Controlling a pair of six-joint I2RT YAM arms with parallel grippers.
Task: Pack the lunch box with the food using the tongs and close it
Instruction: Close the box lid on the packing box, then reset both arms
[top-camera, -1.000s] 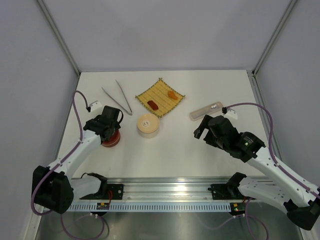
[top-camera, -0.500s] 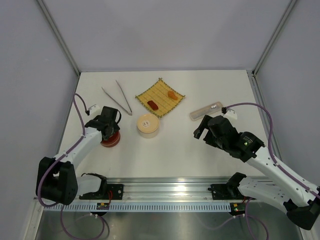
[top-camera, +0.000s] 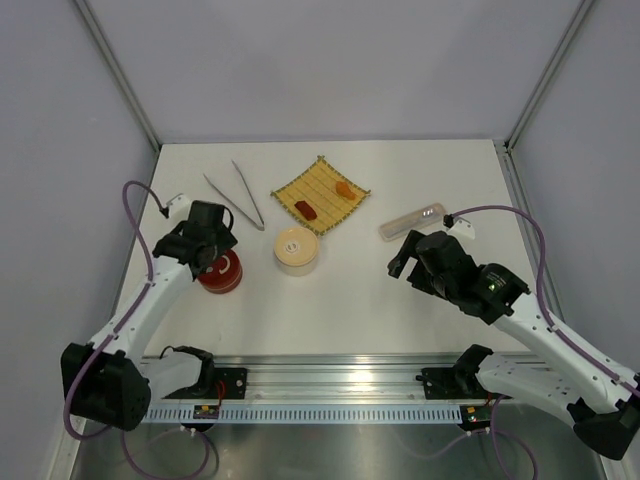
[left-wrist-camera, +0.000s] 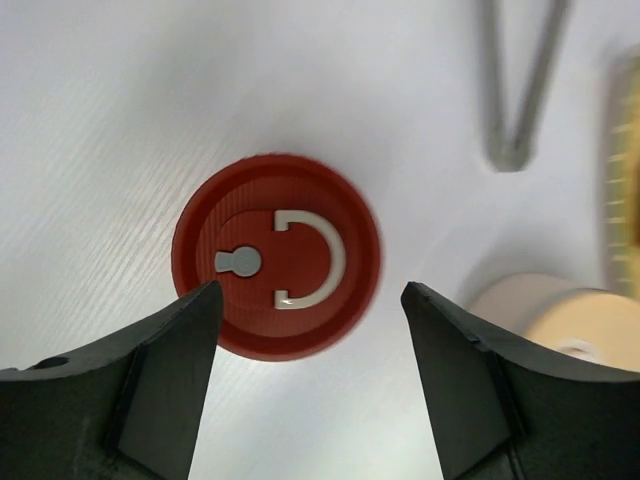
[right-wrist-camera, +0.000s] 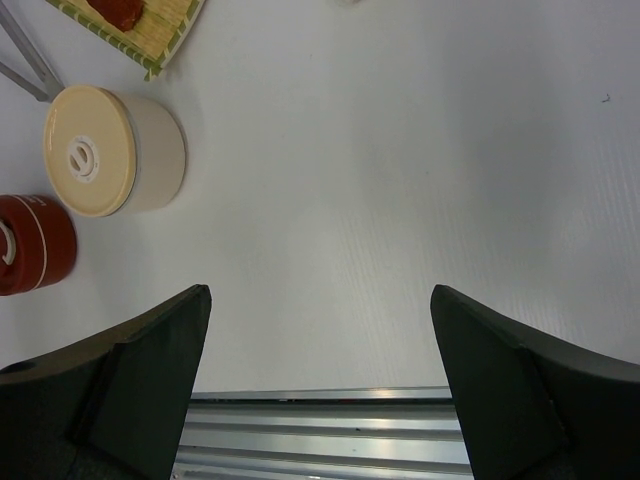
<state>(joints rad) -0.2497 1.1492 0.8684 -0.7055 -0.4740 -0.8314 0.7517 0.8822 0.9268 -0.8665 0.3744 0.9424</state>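
The lunch box (top-camera: 297, 250) stands at mid-table, a small round tin with its cream lid on; it also shows as the lunch box (right-wrist-camera: 100, 150) and at the right edge as the lunch box (left-wrist-camera: 550, 320). The tongs (top-camera: 235, 195) lie flat behind it, their joined end seen as the tongs (left-wrist-camera: 515, 100). Two food pieces lie on the woven yellow mat (top-camera: 321, 193): a red one (top-camera: 306, 208) and an orange one (top-camera: 344, 189). My left gripper (top-camera: 210, 250) (left-wrist-camera: 310, 290) hangs open above a red-lidded tin. My right gripper (top-camera: 405, 255) (right-wrist-camera: 320, 290) is open over bare table, holding nothing.
The red-lidded tin (top-camera: 220, 272) (left-wrist-camera: 277, 267) stands left of the lunch box, directly under my left fingers. A translucent oblong case (top-camera: 412, 221) lies at the right, just behind my right gripper. The metal rail (right-wrist-camera: 320, 430) runs along the table's near edge.
My left gripper has risen and still hangs above the red-lidded tin. The right arm has not moved.
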